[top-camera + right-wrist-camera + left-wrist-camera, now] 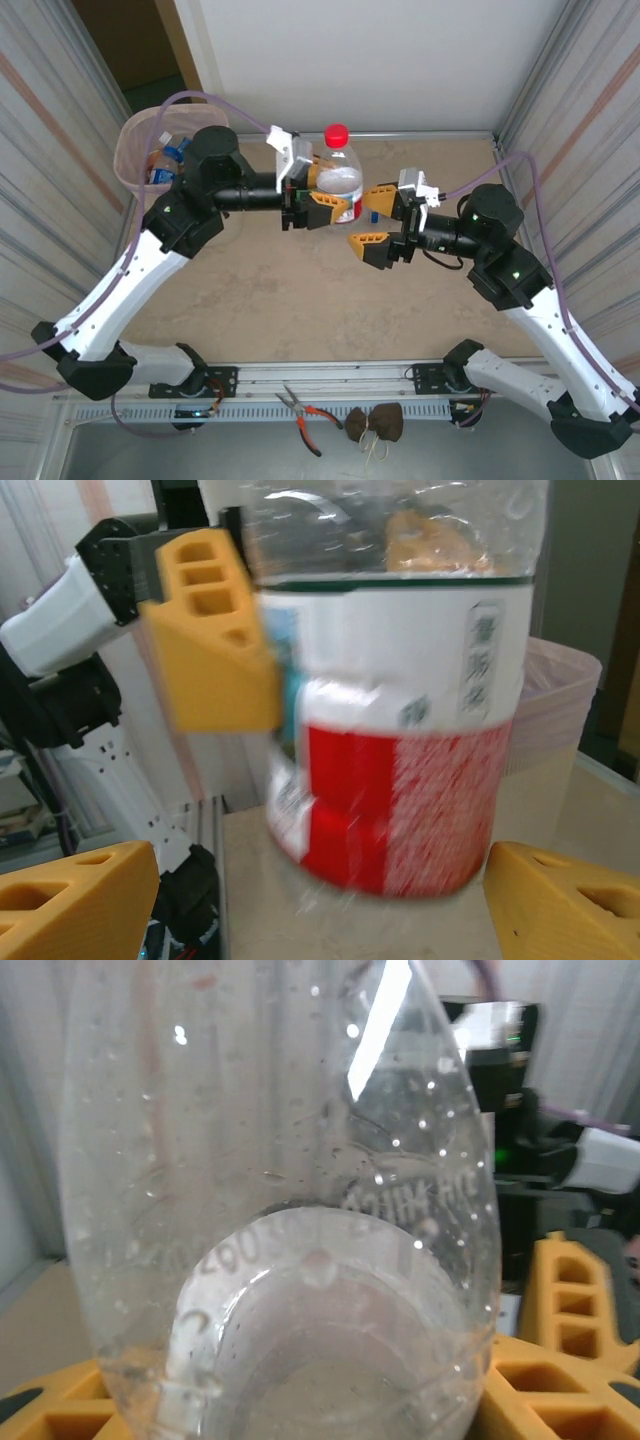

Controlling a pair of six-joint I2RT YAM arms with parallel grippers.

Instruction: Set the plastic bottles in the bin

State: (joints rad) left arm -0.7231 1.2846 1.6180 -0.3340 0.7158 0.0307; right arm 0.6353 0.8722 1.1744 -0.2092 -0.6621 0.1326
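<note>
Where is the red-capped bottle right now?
The red-capped bottle is mid-table in the top view, held upright in the left gripper, with the open right gripper just to its right.

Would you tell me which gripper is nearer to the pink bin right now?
Left. The left gripper, holding the red-capped bottle, is on the side toward the bin; the right gripper sits beyond that bottle, farther away.

Red-handled pliers (303, 411) lie beside two brown pouches (375, 422) (on the near metal ledge (120, 445)).
</note>
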